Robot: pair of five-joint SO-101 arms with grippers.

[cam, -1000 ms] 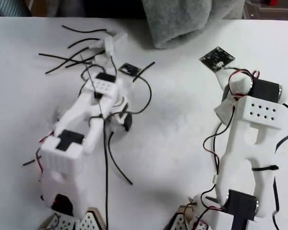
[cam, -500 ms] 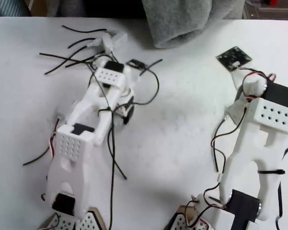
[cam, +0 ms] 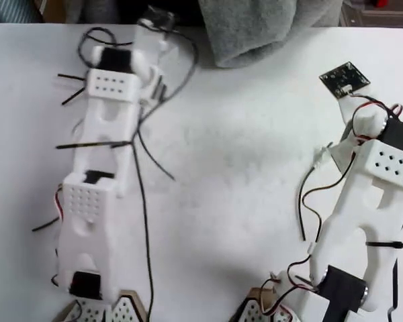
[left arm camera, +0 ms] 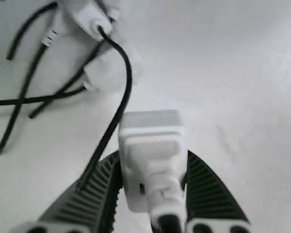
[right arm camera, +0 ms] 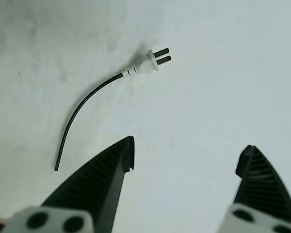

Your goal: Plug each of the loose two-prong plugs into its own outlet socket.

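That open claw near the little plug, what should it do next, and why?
Probably move the right gripper forward and down over the two-prong plug: its jaws stand open, the plug lies free on the table beyond them, and the left gripper grips a white corded block.

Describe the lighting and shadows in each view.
High view: flat bright light, table nearly washed out, faint shadows beside the arms. Left wrist view: white block in the left tool is held well above the table. Right wrist view: even light, plug and cord cast a soft shadow.
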